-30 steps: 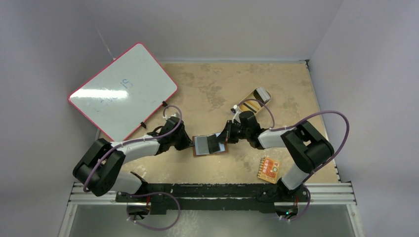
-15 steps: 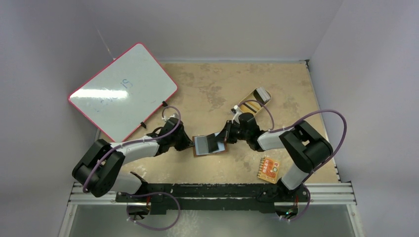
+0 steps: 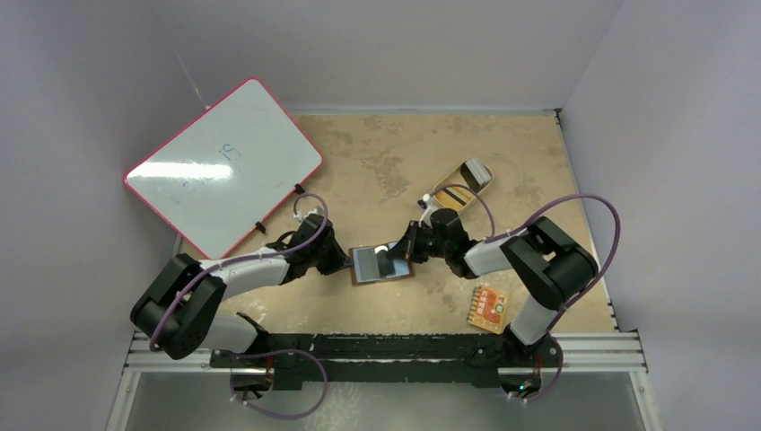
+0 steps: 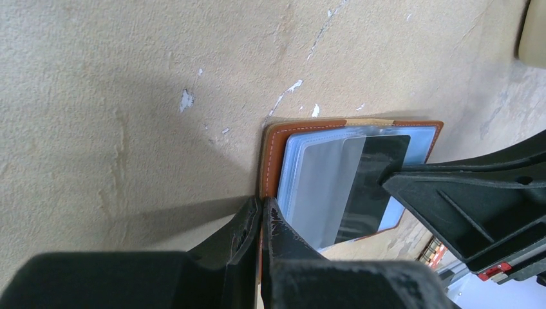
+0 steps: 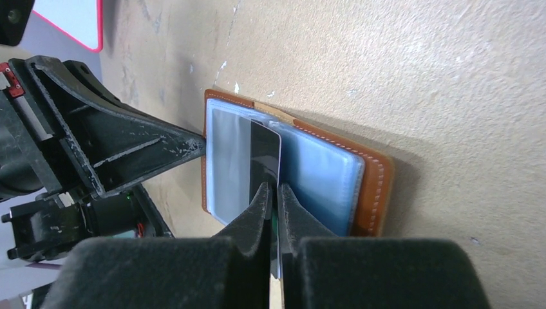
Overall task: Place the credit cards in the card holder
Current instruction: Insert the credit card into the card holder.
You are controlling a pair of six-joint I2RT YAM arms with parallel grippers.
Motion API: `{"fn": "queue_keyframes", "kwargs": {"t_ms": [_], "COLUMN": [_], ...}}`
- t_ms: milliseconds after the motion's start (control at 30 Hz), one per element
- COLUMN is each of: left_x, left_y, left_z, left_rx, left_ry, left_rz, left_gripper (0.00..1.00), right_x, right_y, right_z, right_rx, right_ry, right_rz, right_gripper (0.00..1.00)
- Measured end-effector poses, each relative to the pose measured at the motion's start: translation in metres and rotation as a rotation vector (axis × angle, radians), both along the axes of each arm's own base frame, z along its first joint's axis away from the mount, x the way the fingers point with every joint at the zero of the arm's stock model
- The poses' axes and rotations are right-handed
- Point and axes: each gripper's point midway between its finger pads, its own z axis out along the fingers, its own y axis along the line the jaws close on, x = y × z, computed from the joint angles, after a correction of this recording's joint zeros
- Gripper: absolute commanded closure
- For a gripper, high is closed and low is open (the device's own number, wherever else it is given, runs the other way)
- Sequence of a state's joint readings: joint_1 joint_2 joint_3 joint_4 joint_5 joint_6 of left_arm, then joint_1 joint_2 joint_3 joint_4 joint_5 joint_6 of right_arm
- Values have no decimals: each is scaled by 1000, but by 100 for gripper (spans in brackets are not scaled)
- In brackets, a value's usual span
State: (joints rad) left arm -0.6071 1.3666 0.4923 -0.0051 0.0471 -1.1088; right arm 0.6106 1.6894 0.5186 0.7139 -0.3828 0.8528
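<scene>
The card holder [image 3: 380, 266], a brown leather wallet, lies open on the table with bluish clear pockets up. My left gripper [image 3: 345, 263] is shut on the wallet's left brown edge, seen close in the left wrist view [image 4: 262, 205]. My right gripper [image 3: 403, 252] is shut on a black credit card [image 3: 389, 261]. In the right wrist view the gripper [image 5: 273, 188] holds the card [image 5: 265, 151] partly inside a clear pocket of the wallet [image 5: 376, 188]. The card also shows in the left wrist view [image 4: 371, 187] under the clear plastic of the wallet [image 4: 273, 151].
A pink-rimmed whiteboard [image 3: 224, 166] leans at the back left. A tan oval dish [image 3: 463, 183] with dark contents sits behind the right gripper. An orange-red spiral notebook [image 3: 489, 308] lies near the right arm's base.
My right gripper has moved a little to the left with the black card, further over the wallet. The left gripper has stayed on the wallet's edge.
</scene>
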Motion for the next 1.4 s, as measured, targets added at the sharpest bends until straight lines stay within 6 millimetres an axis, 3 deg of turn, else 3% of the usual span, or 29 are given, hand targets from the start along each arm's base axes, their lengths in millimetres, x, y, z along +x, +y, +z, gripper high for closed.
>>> {"fn": "queue_keyframes", "kwargs": {"t_ms": [300,567,1400], "left_x": [-1,0,3], "left_y": [2,3,5], "left_z": [-2,-2,-1], "left_rx": [11,22,31], "left_ry": [9,9,5], "left_rz": [12,20,33], "left_gripper": [100,100,100], "right_x": [-6,-6,-11], "right_y": [17,15,41], "right_z": [-2,5,8], "right_rx": [-23,-83,-46], "right_ry": [0,-15,37], "right_rz": [18,31,66], "right_gripper": [63,52,49]}}
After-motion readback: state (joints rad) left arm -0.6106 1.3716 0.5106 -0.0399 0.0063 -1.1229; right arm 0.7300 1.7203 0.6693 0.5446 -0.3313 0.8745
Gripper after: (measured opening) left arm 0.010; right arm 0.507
